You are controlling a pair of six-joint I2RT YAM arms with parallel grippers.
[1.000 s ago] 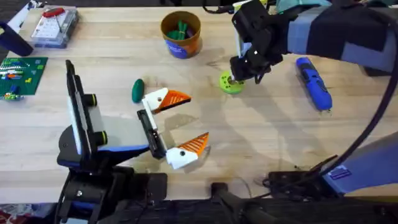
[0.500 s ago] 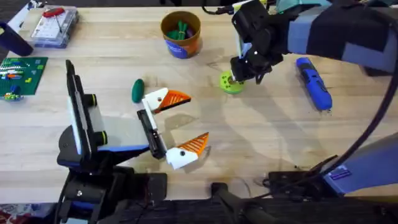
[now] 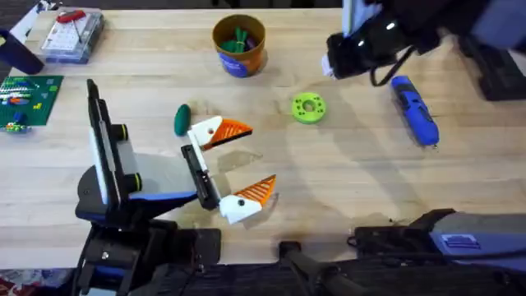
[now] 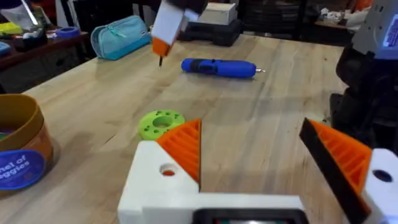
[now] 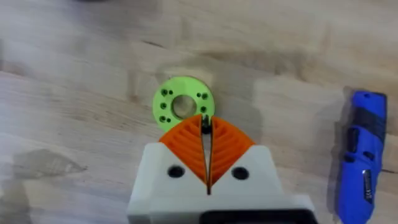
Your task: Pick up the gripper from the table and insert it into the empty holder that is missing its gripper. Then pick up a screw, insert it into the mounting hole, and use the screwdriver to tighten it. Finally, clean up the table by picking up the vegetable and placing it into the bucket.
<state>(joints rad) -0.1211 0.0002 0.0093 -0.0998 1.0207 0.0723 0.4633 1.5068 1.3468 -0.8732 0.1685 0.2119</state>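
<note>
Bare table lies between the green disc (image 3: 308,108) and the screwdriver (image 3: 413,108).

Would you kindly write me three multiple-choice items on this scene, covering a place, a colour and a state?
1. Where is the bright blue cylindrical screwdriver?
A. Inside the bucket
B. Lying on the table, right of the green ring-shaped disc
C. On top of the clear box

2. What colour is the label on the round orange-brown bucket?
A. Blue
B. Red
C. Yellow

3. How are the right gripper's fingers?
A. Spread wide
B. Shut, pinching a tiny screw
C. Clamped on the screwdriver

Answers:
1 B: the screwdriver lies on the wooden table, right of the disc.
2 A: the bucket carries a blue label.
3 B: the right gripper's orange pads meet, with what looks like the screw at their tips.
</note>
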